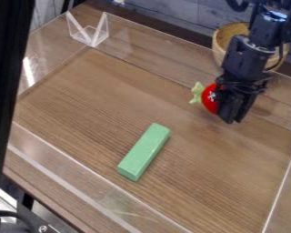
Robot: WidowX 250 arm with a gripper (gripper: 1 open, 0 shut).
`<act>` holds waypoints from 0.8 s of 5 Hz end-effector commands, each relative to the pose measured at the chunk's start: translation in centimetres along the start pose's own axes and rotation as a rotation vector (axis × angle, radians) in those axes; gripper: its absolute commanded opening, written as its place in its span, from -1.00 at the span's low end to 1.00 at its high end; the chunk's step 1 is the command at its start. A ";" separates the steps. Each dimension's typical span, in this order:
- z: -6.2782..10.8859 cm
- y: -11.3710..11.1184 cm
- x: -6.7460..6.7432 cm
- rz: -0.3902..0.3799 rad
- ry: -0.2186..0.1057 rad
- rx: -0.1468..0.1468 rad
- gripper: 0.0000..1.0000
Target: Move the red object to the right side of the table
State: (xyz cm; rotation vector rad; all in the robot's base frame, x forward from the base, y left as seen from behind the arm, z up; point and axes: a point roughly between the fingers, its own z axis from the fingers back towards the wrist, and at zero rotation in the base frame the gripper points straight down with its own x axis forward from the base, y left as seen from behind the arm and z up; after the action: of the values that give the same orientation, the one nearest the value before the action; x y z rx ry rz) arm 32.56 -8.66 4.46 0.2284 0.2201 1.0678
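Observation:
The red object (211, 96), a small glossy red toy fruit with a pale leafy cap pointing left, hangs just above the right part of the brown wood-grain table (99, 109). My gripper (232, 107) comes down from above and is shut on it, its dark fingers covering the fruit's right half. Whether the fruit touches the tabletop I cannot tell.
A green rectangular block (145, 151) lies near the table's front centre. A round wooden bowl (233, 41) stands behind the arm at the back right. Low clear acrylic walls border the table, with a clear stand (87, 30) at the back left.

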 end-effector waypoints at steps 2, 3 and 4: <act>2.1 0.1 -1.5 -0.011 -0.004 -0.077 -1.00; 2.2 0.5 -2.1 -0.037 0.014 -0.069 -1.00; 2.1 0.8 -2.3 -0.062 0.029 -0.068 -1.00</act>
State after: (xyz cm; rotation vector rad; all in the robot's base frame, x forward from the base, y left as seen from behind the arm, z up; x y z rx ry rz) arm 30.73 -9.97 3.80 0.2172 0.2847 1.0229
